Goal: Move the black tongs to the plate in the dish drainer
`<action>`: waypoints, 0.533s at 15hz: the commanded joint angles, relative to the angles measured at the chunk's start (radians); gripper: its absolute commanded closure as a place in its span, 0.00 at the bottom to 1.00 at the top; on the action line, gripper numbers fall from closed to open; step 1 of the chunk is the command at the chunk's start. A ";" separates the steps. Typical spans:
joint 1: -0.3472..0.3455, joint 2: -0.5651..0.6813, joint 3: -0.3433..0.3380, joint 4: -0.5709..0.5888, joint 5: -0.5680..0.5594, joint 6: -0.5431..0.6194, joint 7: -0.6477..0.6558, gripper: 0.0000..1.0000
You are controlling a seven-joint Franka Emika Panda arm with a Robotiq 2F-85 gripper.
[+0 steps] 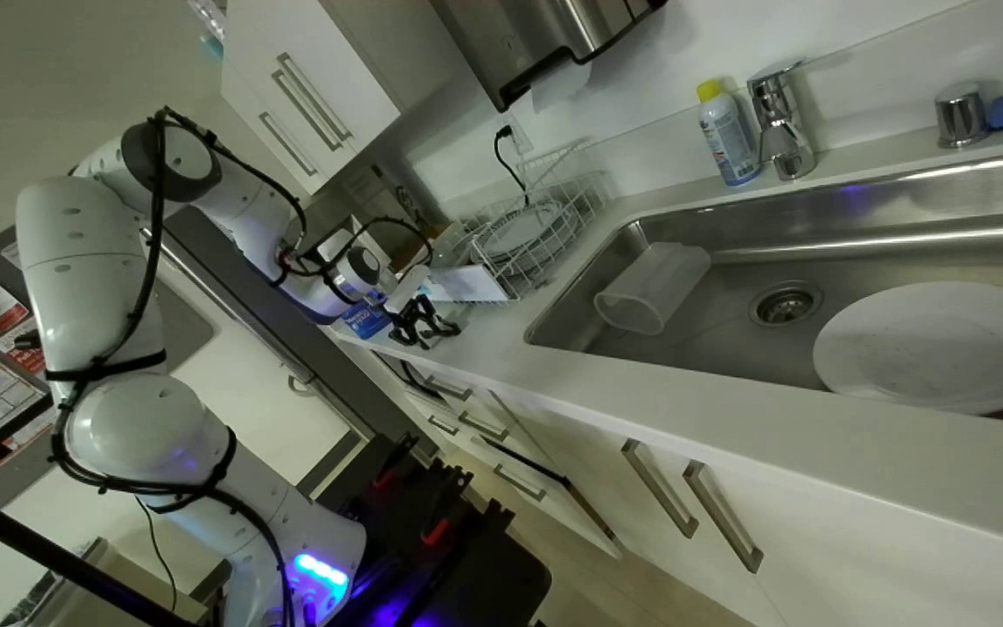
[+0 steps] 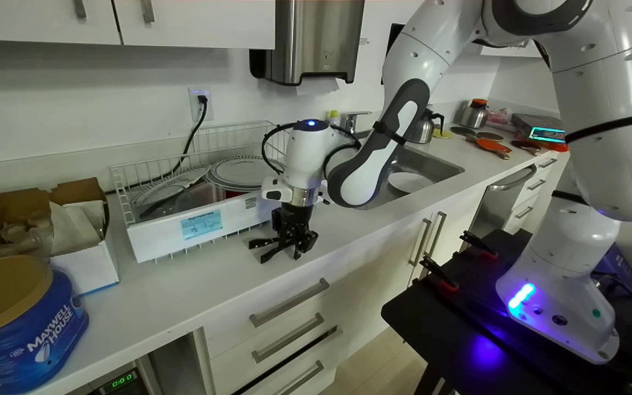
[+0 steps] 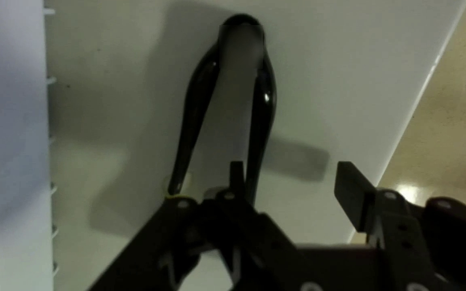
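The black tongs (image 3: 266, 99) lie on the counter, bend at the top of the wrist view, two arms spread downward. In an exterior view dark ends (image 2: 262, 242) of the tongs seem to stick out left of the gripper. My gripper (image 3: 292, 178) is open just above the counter. Its left finger is between the tong arms, close beside the right arm; its right finger is well apart. It shows in both exterior views (image 1: 421, 324) (image 2: 298, 249). The dish drainer, a white wire rack (image 2: 157, 241), holds pale round plates (image 2: 244, 171) (image 1: 523, 228).
The drainer's white front (image 3: 10, 141) runs close along the left of the wrist view; the counter edge (image 3: 413, 109) is on the right. The sink (image 1: 728, 261) holds a clear container (image 1: 654, 287) and a large white disc (image 1: 937, 348). A cardboard box (image 2: 83, 269) and blue tub (image 2: 25, 329) stand on the counter.
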State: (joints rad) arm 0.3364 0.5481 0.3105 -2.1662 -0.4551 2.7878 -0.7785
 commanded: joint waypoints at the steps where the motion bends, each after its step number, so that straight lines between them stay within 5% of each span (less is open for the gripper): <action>1: 0.007 0.019 -0.012 0.025 -0.019 0.021 0.003 0.71; 5: 0.003 0.028 -0.009 0.034 -0.016 0.022 0.000 0.99; 8: 0.002 0.029 -0.008 0.036 -0.013 0.018 0.001 0.98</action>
State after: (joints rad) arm 0.3363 0.5691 0.3101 -2.1401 -0.4551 2.7878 -0.7785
